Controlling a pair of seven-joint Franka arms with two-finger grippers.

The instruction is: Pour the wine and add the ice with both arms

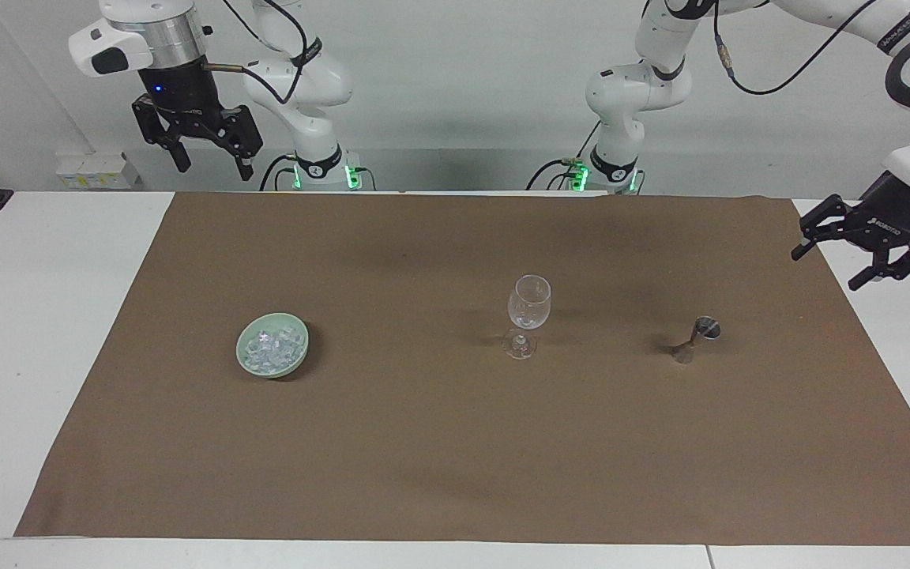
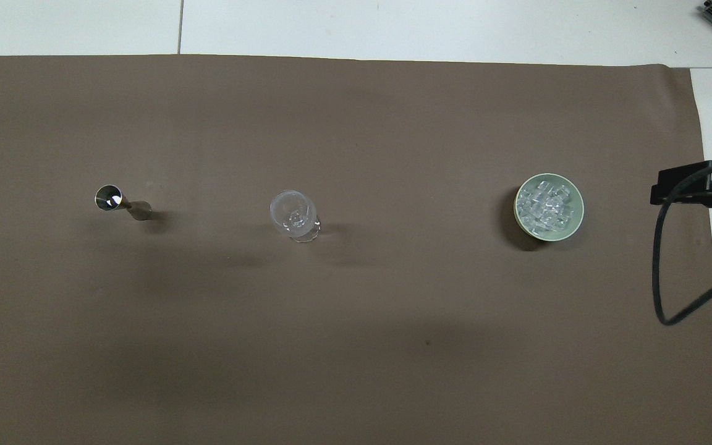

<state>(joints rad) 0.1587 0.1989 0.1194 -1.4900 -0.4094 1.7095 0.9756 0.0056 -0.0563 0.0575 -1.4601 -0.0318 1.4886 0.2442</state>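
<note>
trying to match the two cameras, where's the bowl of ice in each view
Facing view: the pale green bowl of ice sits on the brown mat toward the right arm's end of the table.
Overhead view: the same bowl shows at the opposite edge of the picture.
Shared landmark: the wine glass, mid-mat between the bowl and the metal jigger.

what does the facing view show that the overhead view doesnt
Only the facing view shows both white arms, with the left gripper open over the mat's edge at its own end, and the right gripper open, raised by its base. Only the overhead view looks straight down into the jigger. Both share the wine glass, the ice in the green bowl, and the brown mat.
</note>
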